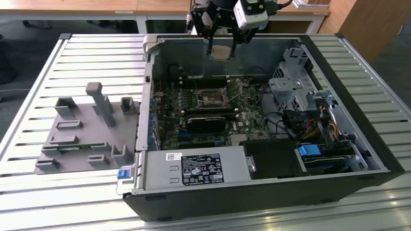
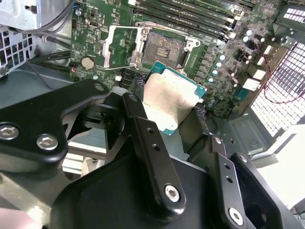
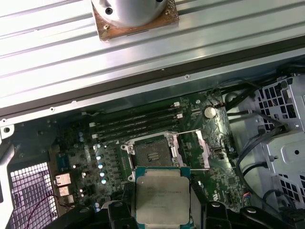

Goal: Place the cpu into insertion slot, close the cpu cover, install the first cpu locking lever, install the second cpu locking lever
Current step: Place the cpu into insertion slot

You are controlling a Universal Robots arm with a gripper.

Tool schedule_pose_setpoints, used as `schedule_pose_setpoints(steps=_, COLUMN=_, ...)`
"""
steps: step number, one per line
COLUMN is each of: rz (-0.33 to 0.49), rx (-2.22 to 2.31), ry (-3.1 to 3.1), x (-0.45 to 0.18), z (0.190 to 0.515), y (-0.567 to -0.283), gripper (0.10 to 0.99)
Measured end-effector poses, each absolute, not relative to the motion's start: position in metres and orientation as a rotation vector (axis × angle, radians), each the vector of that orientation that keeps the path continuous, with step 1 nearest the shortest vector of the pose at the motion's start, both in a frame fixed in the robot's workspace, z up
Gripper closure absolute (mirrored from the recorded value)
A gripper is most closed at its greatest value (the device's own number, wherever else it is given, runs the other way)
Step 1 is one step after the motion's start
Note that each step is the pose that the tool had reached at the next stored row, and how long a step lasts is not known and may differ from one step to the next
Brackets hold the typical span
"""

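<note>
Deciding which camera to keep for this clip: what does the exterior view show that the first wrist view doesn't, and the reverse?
The exterior view adds the whole open computer case, its labelled power supply, and a grey plastic fixture on the slatted table at the exterior view's left. The first wrist view adds a close look at the cpu cover swung open beside the socket, and a coin cell. Both share the gripper shut on the cpu, held off the board with the socket empty.
</note>
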State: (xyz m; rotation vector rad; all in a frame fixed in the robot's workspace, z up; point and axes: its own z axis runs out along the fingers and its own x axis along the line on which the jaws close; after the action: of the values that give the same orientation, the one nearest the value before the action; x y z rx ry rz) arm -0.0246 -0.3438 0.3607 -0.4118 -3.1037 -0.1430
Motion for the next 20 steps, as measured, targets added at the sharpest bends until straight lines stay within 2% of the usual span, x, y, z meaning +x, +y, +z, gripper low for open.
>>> schedule_pose_setpoints(steps=20, rz=-0.143, rx=-0.498, ry=-3.094, x=-0.0246, z=0.3607, y=-0.3438, gripper=0.545)
